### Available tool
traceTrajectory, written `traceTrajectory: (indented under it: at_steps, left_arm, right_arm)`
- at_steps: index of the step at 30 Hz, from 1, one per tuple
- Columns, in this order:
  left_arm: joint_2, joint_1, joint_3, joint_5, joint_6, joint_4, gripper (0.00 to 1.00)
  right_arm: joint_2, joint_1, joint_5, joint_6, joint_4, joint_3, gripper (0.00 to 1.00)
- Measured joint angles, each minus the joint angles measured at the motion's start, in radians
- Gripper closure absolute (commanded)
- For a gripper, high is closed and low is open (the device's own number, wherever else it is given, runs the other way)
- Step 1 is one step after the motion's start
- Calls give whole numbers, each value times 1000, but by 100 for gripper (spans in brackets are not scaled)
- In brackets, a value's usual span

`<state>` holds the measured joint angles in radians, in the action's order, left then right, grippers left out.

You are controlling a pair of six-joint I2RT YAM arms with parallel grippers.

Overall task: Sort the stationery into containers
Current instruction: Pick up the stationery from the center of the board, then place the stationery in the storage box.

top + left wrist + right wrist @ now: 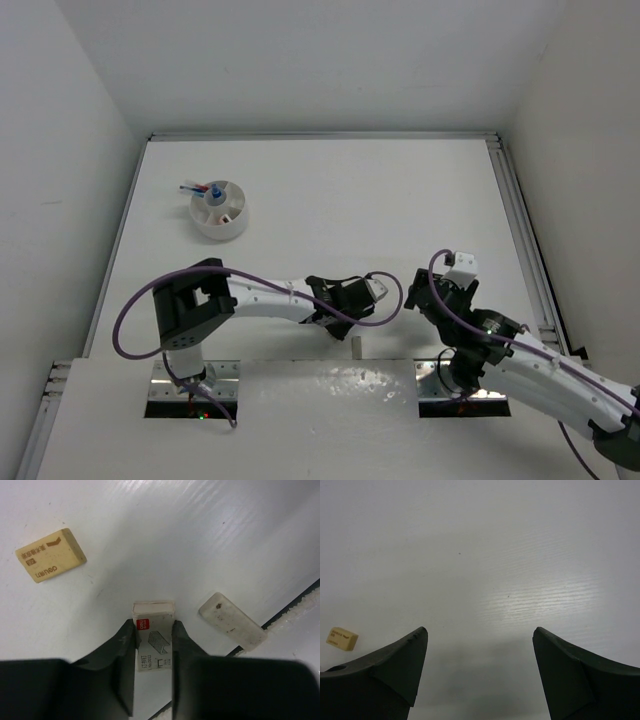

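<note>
Far left and toward the back of the bench (330, 200) sits the round white tub (215, 233), with the pens (190, 187) poking out over its rim and the blue-capped bottle (213, 194) standing in one compartment. Those bits look sorted, and the tub is well apart from where the arms are working.

The tan eraser (50, 555) lies flat on the bench, printed side up, off to the left of the left hand (154, 630). That hand is pinching a small box (154, 611) by its two long sides, with the fingers (127, 645) snug against it and the red logo showing between them. Gripping across the narrow width makes sense, since that's an easy span for the fingers to close on. It's hard to tell whether the box is on the bench or just off it. Just right of it, a scuffed white eraser (232, 620) lies at an angle near the bench edge.

The right hand (479, 630) is spread wide over bare bench, holding nothing. It's probably keeping out of the way.

Best guess is the box goes to the tub next, which is a long reach back and left.
</note>
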<state>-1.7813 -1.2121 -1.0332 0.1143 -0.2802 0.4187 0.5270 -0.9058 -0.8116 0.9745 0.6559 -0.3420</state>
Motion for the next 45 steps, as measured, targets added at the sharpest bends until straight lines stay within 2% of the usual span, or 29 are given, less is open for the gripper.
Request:
traceTrajectory:
  at_steps: [1, 2, 11, 15, 21, 23, 27, 33, 38, 41, 45]
  left_arm:
    - [0, 0, 0, -1, 2, -2, 99]
    - [0, 0, 0, -3, 6, -3, 100]
    - [24, 10, -9, 19, 62, 11, 100]
    - [171, 65, -7, 59, 151, 34, 100]
    - [581, 321, 81, 177, 267, -91, 100]
    - [695, 422, 128, 228, 303, -165, 100]
    - [779, 566, 189, 249, 370, -298, 100]
    - [733, 848, 251, 19, 428, -452, 100]
    - [618, 1091, 251, -245, 439, -539, 100]
    - [549, 1167, 251, -378, 462, -595, 100]
    - [466, 1194, 250, -531, 513, -644, 100]
  right_arm:
    - [-5, 0, 0, -3, 2, 0, 17]
    - [-9, 0, 0, -4, 2, 0, 17]
    - [-8, 0, 2, -52, -15, 0, 14]
    - [25, 0, 23, -158, -114, -3, 12]
    - [108, 24, 102, -380, -381, -47, 9]
    - [198, 64, 164, -444, -455, -103, 8]
    - [401, 187, 372, -544, -581, -245, 9]
    - [614, 319, 695, -613, -691, -399, 11]
    - [686, 360, 814, -636, -721, -458, 11]
    - [702, 370, 835, -640, -730, -475, 11]
    - [722, 377, 842, -640, -731, -486, 11]
